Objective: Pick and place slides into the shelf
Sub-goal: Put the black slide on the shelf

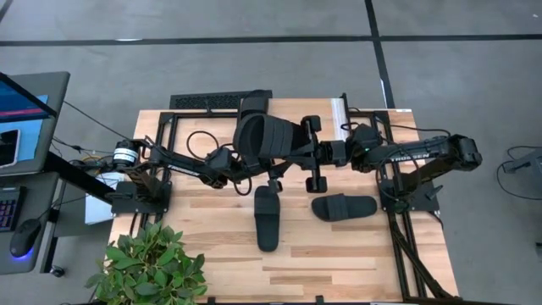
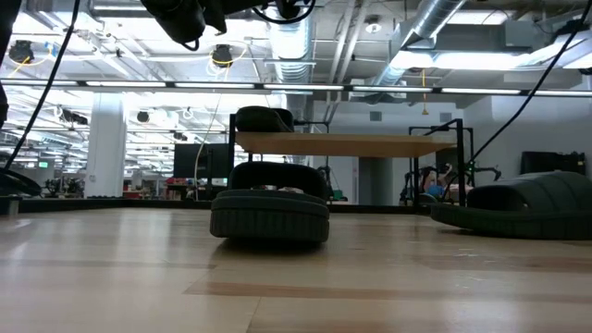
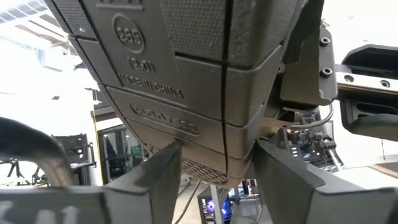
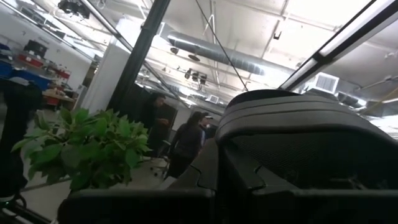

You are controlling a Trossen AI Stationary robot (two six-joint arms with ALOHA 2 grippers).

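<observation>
Left end effector (image 1: 240, 163): mine, raised above the tabletop (image 1: 356, 254) near its middle; fingers (image 3: 158, 180) closed against the sole of a held slide (image 1: 262, 140). Left wrist view shows the ribbed underside with moulded lettering between the two fingers.
Held slide: aloft, sole toward my left wrist camera, strap side up in the high view, over the shelf area.
Right end effector (image 1: 326, 154): reaching in from the right, meeting the same slide at its other side. Right wrist view shows the slide's strap side pressed close, filling the lower right of the frame; how far these fingers are parted I cannot tell.
Shelf (image 2: 347, 144): light wood top on thin black legs, toward the far side of the tabletop; one slide (image 2: 264, 118) sits on its top at one end.
Loose slides: one (image 1: 267, 218) lying lengthwise, another (image 1: 344, 207) crosswise just beside it, not touching.
Plant (image 1: 152, 267): at the near left corner.
Background: people (image 4: 186, 143) standing beyond the table.
</observation>
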